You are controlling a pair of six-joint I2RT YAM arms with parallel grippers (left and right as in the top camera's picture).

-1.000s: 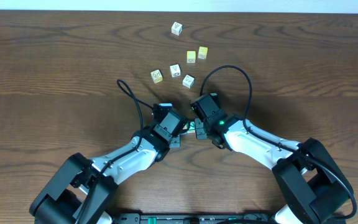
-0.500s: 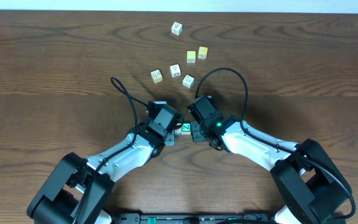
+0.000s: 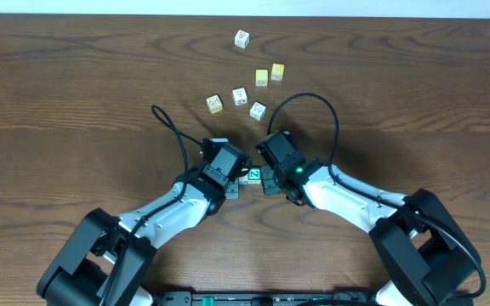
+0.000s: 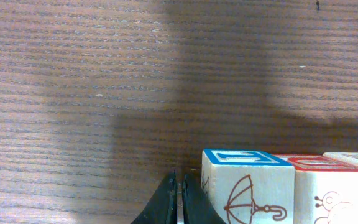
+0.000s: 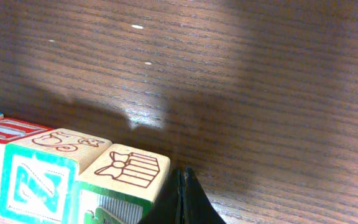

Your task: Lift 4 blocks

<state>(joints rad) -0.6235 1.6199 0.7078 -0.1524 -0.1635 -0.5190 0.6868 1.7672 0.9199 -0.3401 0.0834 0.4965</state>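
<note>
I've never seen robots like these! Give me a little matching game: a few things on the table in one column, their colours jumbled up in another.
Things:
1. umbrella block
2. N block
3. pair of plain cubes
4. left gripper

Colours:
a. yellow
b. black, fingers closed together
c. blue edge on top
d. green face

Pairs: 1-c, 2-d, 3-a, 4-b

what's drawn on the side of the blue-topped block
A brown umbrella outline on pale wood; the blue-topped block shows best in the left wrist view.
</note>
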